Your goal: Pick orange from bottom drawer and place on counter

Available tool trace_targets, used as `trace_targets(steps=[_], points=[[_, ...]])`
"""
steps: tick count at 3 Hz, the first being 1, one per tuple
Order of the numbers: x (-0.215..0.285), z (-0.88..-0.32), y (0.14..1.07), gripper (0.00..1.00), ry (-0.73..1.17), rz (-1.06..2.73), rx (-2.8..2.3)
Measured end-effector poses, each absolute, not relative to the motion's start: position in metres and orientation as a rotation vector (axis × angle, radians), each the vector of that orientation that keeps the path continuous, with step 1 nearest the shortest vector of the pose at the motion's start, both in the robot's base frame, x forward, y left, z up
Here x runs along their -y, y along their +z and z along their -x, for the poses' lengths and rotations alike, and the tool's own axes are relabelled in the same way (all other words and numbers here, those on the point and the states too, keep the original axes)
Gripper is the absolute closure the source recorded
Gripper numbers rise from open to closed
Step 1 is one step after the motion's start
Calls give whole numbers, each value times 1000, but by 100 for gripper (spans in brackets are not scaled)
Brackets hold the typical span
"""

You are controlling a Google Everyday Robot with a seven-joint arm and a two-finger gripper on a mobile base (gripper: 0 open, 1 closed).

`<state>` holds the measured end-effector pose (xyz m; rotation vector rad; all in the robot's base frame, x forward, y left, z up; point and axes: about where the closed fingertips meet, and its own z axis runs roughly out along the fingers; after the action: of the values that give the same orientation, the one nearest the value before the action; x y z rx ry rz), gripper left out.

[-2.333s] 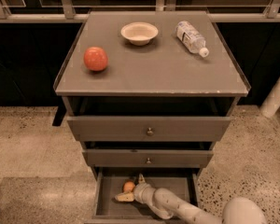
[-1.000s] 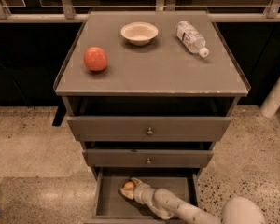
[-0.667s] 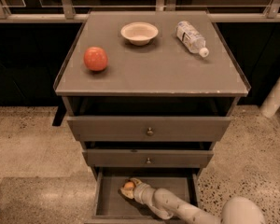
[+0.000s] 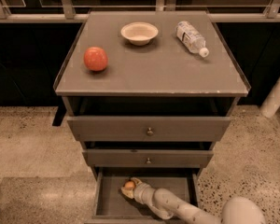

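Note:
The small pale orange lies in the open bottom drawer, near its back left. My gripper reaches into the drawer from the lower right, its fingers set around the orange. The arm runs back to the lower right corner. The counter is the flat grey-brown top of the cabinet, well above the gripper.
On the counter stand a red-orange apple-like fruit at the left, a cream bowl at the back middle, and a plastic water bottle lying at the back right. Two upper drawers with small knobs stick out slightly above the bottom drawer.
My gripper has stayed inside the drawer at the orange, and its fingers have come in around it. In the last second it has barely moved.

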<state>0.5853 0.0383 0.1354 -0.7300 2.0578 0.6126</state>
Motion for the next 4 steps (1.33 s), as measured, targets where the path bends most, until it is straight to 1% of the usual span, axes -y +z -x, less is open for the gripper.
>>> trace_targets(steps=[1, 2, 3, 4], points=[[-38, -563, 153, 100, 689, 713, -2028], [-9, -539, 185, 100, 678, 713, -2038], [23, -527, 237, 100, 553, 718, -2018], [44, -508, 297, 100, 426, 735, -1966]])
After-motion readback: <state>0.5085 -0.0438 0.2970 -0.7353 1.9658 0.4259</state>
